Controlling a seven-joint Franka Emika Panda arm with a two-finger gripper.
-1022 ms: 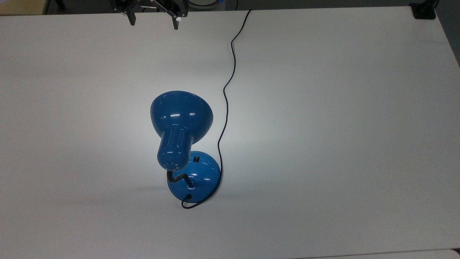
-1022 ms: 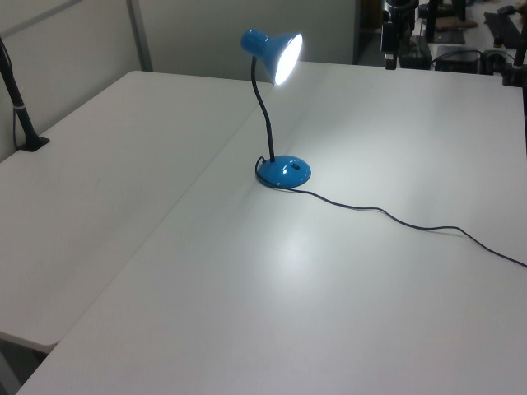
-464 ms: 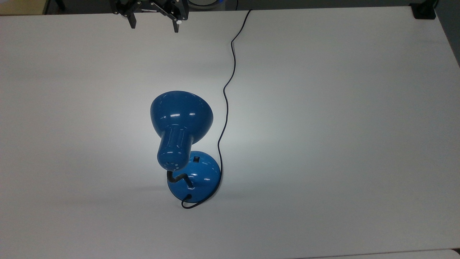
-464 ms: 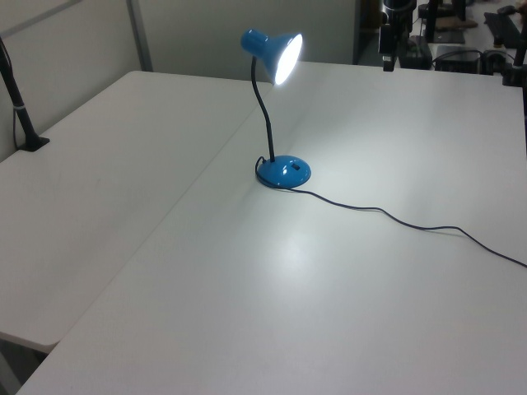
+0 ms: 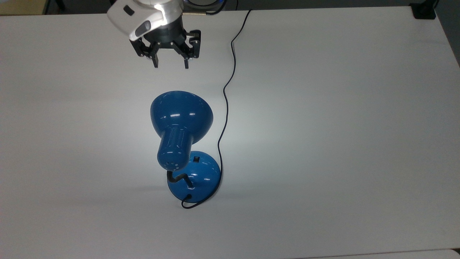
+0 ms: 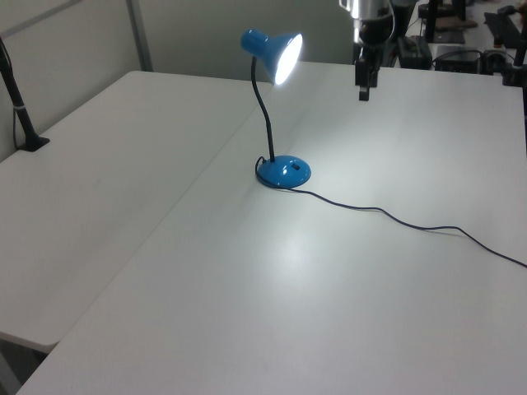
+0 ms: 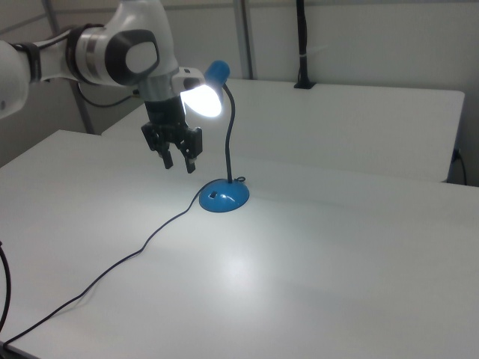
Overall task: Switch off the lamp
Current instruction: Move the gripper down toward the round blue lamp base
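My fingers (image 5: pixel 171 65) hang apart above the bench, beyond the lit lamp's (image 5: pixel 181 122) shade (switch (image 5: pixel 196 158) on far-side base).

A blue lamp (image 6: pixel 274 107) stands on a white table (image 6: pixel 272 296), a little left of the middle and toward the far side. Its round base (image 6: pixel 283 171) sits flat on the tabletop, and a thin dark neck (image 6: pixel 264 123) rises from it in a gentle curve to the shade (image 6: pixel 277 53), which faces right and glows bright white inside. A pool of light lies on the table near the base. A thin black cord (image 6: pixel 412 224) runs from the base to the right in loose waves, reaching the left view's right edge. The gripper (image 6: pixel 363 82) hangs above the far part of the table, right of the shade and clear of it. A black post (image 6: pixel 18 107) stands at the far left.
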